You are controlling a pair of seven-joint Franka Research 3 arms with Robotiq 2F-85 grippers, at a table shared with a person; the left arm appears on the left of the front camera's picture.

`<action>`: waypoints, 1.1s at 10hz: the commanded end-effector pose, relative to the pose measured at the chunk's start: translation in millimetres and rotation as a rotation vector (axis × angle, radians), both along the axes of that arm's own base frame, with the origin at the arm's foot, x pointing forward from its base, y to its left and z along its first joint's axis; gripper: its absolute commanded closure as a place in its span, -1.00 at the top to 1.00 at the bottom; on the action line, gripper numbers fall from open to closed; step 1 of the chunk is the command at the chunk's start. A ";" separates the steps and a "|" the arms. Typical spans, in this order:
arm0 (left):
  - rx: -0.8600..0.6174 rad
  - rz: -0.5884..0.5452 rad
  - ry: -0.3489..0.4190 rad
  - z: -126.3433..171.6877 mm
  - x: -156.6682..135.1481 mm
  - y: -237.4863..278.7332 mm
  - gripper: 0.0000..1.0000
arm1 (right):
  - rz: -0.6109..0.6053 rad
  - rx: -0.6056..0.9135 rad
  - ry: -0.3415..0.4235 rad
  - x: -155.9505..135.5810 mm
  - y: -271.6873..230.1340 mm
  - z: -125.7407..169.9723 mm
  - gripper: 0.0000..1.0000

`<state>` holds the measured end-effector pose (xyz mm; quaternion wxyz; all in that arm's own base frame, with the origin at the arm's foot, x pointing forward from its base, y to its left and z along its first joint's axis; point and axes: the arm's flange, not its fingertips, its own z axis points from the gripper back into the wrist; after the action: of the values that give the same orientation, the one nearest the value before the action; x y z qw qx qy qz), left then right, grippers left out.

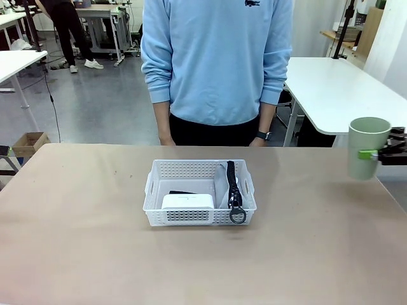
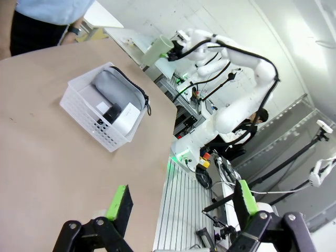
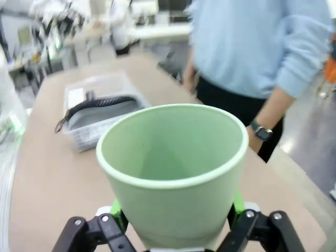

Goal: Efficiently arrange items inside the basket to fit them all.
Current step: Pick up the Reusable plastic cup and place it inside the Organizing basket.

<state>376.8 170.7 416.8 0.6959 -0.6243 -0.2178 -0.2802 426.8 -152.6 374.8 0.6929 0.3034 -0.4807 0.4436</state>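
Observation:
The white perforated basket (image 1: pixel 191 217) sits mid-table. Inside it, a small white boxy device (image 1: pixel 187 201) lies at the front, a black item (image 1: pixel 181 192), likely the stapler, is behind it, and the grey pouch (image 1: pixel 221 181) stands along the right side with its black strap (image 1: pixel 233 190) over the rim. My right gripper (image 1: pixel 376 154) is shut on the pale green cup (image 1: pixel 367 146), held upright in the air above the table's right edge. The right wrist view looks into the cup (image 3: pixel 173 163), with the basket (image 3: pixel 89 137) beyond. My left gripper (image 2: pixel 182 202) is open above the table, far from the basket (image 2: pixel 86 113).
A person in a light blue sweater (image 1: pixel 216 57) stands at the far edge, hands hanging near the table. The brown tabletop (image 1: pixel 82 241) lies bare around the basket. White tables stand behind to the left and right.

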 end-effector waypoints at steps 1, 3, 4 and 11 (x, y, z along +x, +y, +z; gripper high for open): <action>0.001 0.002 -0.004 -0.4 -1.5 -2.4 1.00 | 0.027 -0.042 -0.006 -35.8 9.2 19.6 -1.00; 0.001 0.002 -0.004 -0.4 -1.5 -2.4 1.00 | 0.027 -0.043 -0.009 -23.3 4.9 18.7 -0.22; 0.001 0.002 -0.004 -0.4 -1.5 -2.4 1.00 | 0.027 -0.043 -0.009 -23.3 4.9 18.7 -0.22; 0.001 0.002 -0.004 -0.4 -1.5 -2.4 1.00 | 0.210 -0.349 -0.038 -39.9 160.5 103.6 0.74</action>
<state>376.7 170.2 416.2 0.6957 -0.6248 -0.2173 -0.2800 390.4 -36.7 460.0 0.6679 0.2222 -0.4137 0.5774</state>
